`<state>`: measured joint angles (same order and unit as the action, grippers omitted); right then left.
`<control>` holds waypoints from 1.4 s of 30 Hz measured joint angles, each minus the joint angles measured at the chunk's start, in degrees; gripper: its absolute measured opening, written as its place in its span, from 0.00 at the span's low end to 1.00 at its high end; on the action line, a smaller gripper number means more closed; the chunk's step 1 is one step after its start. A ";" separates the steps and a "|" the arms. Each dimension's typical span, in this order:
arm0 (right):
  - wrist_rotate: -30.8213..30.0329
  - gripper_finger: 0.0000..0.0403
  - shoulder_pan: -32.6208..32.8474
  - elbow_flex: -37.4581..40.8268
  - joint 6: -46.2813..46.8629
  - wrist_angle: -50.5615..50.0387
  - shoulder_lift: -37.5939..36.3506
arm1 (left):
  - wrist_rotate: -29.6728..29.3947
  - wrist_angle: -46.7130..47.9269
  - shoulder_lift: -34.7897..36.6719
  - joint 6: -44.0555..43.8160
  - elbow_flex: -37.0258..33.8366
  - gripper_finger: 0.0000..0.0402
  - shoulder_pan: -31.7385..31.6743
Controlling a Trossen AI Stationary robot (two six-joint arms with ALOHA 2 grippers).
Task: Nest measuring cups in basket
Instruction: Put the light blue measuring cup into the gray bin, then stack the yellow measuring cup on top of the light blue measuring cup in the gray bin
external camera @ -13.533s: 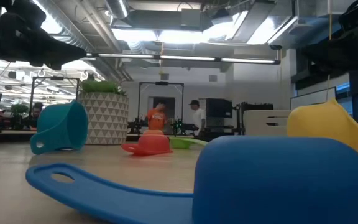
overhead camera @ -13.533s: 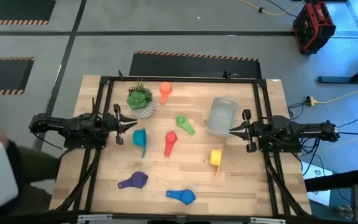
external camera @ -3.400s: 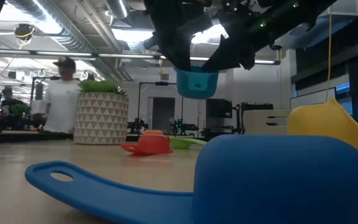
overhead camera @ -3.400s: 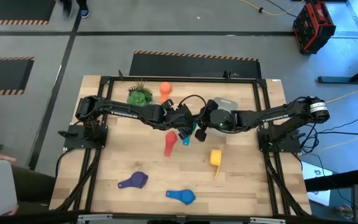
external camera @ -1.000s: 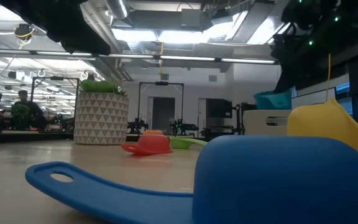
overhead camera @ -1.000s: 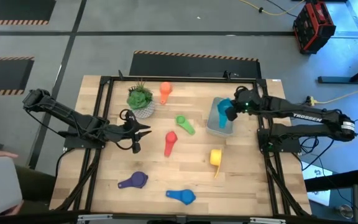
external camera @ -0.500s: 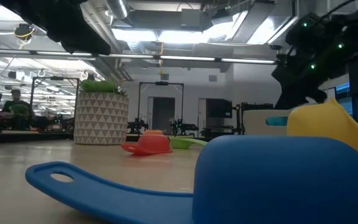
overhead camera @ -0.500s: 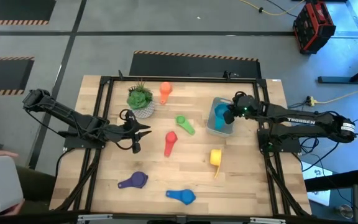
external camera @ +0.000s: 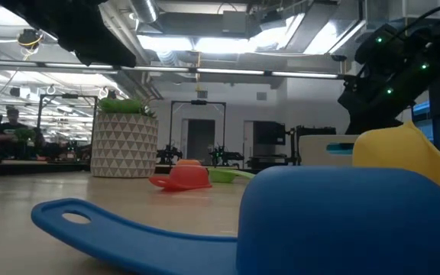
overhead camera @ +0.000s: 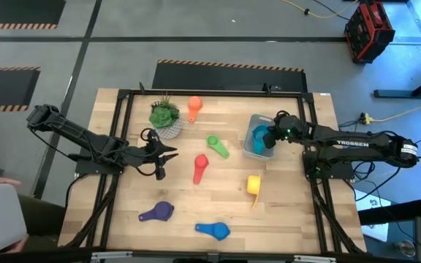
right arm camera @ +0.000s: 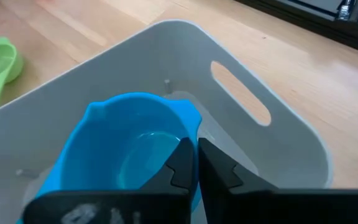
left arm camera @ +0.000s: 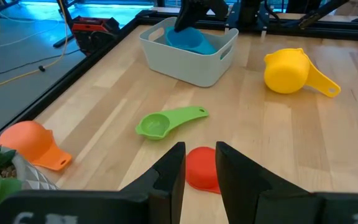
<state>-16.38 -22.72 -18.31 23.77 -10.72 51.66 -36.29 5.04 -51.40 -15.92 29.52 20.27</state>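
— Fingers on the right gripper (right arm camera: 194,163)?
— Pinched on the teal cup (right arm camera: 126,154), down inside the basket (overhead camera: 260,124).
— Left gripper (left arm camera: 199,163)?
— Narrowly parted, empty, over the counter (overhead camera: 188,191) by the red cup (overhead camera: 199,168).

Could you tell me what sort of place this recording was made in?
Probably an open-plan robotics lab or workshop: exposed ceiling ducts, hazard-striped floor mats, a red toolbox, and more equipment frames in the room beyond.

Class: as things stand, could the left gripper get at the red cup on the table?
Probably yes: the left gripper, empty, points at the red cup across bare table, with nothing between.
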 joint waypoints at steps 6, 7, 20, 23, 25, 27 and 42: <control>-0.02 0.09 0.00 0.00 0.07 0.04 0.00 | 0.00 0.00 0.00 0.00 0.00 0.21 0.00; 0.00 0.10 0.00 0.00 0.07 0.04 0.00 | 0.00 0.00 0.00 0.00 0.00 0.21 0.00; -0.02 0.30 0.00 0.00 0.00 0.07 0.00 | -0.02 0.02 0.00 0.00 0.00 0.21 0.00; -0.02 0.38 0.00 0.00 0.00 0.07 0.00 | 0.00 0.02 0.00 0.00 0.00 0.21 0.00; -0.03 0.43 0.00 0.00 0.01 0.04 0.00 | 0.00 0.02 -0.02 0.00 0.00 0.21 0.00; -0.04 0.48 0.00 0.00 0.00 0.04 0.00 | 0.00 0.02 -0.01 0.00 0.00 0.21 0.01; 0.12 0.55 0.00 -3.23 -9.05 -1.08 -0.11 | 0.00 0.02 -0.02 -0.02 0.00 0.21 0.01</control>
<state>-16.26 -22.72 -21.53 14.72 -11.80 51.55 -36.29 5.06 -51.42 -15.94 29.52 20.28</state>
